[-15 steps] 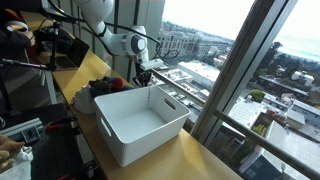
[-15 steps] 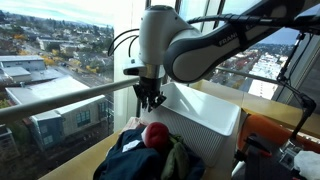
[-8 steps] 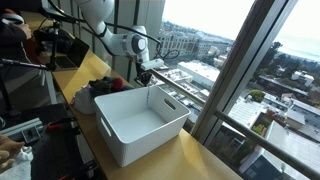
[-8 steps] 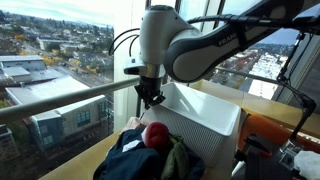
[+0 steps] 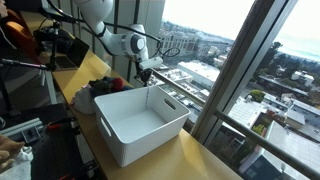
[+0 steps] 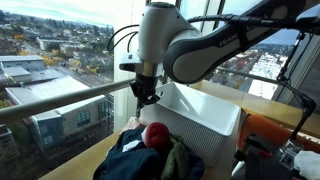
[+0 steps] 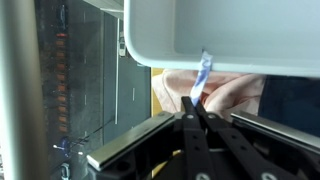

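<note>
My gripper [image 7: 197, 103] is shut, its two black fingers pressed together on a thin pale blue strip [image 7: 205, 68] that sticks out past the tips. It hangs above a heap of clothes [image 6: 150, 158] next to the end wall of a white plastic bin [image 5: 150, 138] [image 6: 205, 118]. A red item [image 6: 156, 133] [image 5: 117, 83] lies on top of the heap, just below the gripper [image 6: 146, 97] [image 5: 146, 76]. In the wrist view, pink cloth [image 7: 235, 92] lies under the fingertips and the bin's rim [image 7: 240, 55] is just beyond them.
The bin and clothes rest on a wooden counter [image 5: 195, 158] along a tall window [image 5: 200, 40] with a slanted metal frame [image 5: 235, 70]. A horizontal rail [image 6: 60, 100] crosses the glass. Desks with equipment [image 5: 40, 50] stand behind the arm.
The jaws have closed from partly open onto the pale blue strip. The gripper has risen slightly above the clothes heap.
</note>
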{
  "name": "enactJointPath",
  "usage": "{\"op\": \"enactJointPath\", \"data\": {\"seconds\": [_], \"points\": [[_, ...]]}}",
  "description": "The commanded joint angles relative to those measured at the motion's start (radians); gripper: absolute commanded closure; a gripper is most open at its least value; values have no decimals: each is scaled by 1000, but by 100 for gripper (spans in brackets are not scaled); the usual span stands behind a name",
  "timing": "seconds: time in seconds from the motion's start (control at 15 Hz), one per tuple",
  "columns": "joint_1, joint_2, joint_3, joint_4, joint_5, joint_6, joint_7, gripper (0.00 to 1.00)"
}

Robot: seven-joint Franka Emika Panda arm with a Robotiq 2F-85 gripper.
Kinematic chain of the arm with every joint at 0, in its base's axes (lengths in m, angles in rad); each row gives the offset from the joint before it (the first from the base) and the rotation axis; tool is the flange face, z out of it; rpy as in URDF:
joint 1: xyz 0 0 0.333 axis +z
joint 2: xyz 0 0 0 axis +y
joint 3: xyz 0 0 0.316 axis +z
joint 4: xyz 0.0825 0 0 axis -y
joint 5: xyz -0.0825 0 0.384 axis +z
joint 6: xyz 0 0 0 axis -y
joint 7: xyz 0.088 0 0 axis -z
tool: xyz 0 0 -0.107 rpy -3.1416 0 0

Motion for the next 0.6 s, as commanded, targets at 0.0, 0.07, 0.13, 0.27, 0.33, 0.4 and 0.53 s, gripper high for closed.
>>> {"op": "enactJointPath", "data": {"seconds": [0.0, 0.07, 0.13, 0.27, 0.33, 0.4, 0.53], "points": [[4, -4, -3, -13, 10, 38, 49, 100], [3, -7, -1, -19, 15, 40, 63, 100], [1, -7, 2, -22, 23, 40, 80, 100], [-3, -6, 8, -25, 37, 45, 111, 100], [-5, -7, 14, -31, 47, 49, 129, 100], [-8, -4, 19, -30, 58, 52, 142, 100], [-12, 5, 31, -27, 82, 73, 165, 100]]}}
